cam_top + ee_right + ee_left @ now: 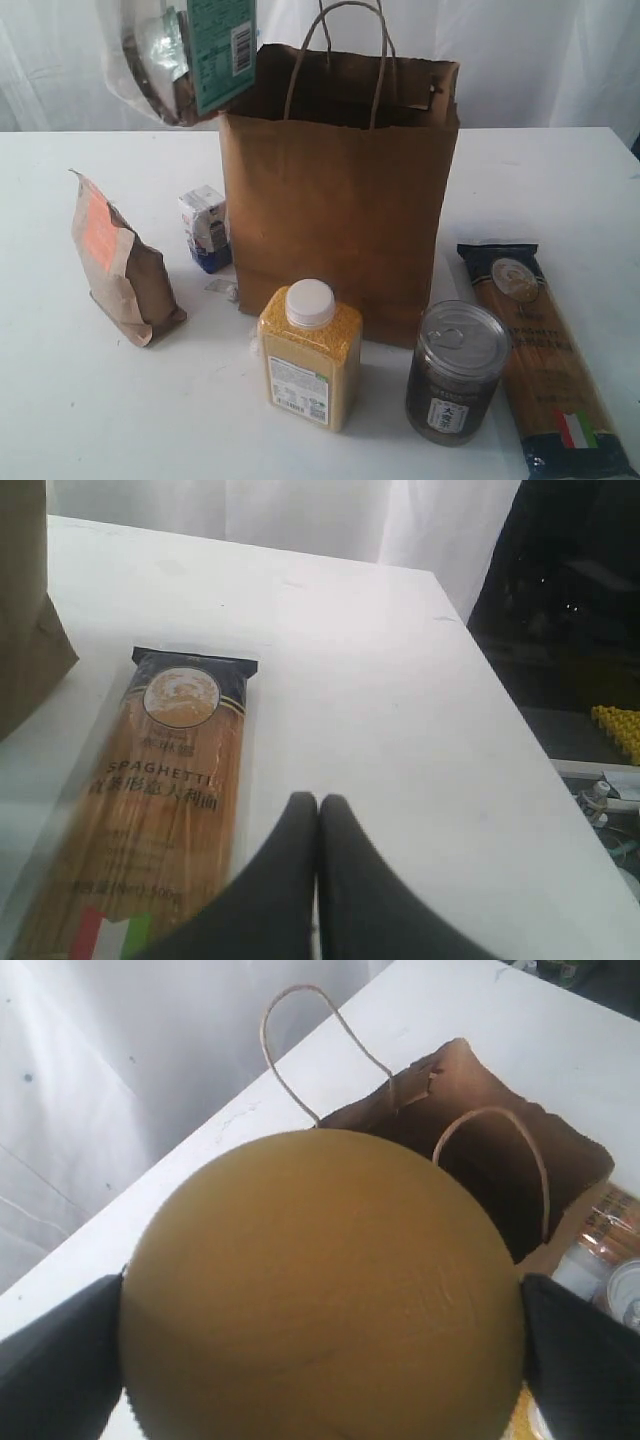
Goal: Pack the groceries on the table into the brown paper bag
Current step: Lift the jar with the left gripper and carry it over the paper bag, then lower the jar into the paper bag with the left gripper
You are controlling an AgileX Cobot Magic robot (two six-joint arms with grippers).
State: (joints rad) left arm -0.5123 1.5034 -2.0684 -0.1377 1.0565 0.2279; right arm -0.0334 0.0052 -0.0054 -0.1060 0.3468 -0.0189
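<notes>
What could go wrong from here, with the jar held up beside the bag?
1. The jar, gripped at its lid by the left hand, hangs over the bag at its left rim, not mid-opening. Released here, it may strike the rim and tip the bag.
2. The upright handles could snag the jar going down.
3. A fall outside might hit the carton standing on that side.

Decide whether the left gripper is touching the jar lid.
Touching. The left wrist view shows the left gripper's fingers pressed against opposite sides of the lid, with no gap.
</notes>
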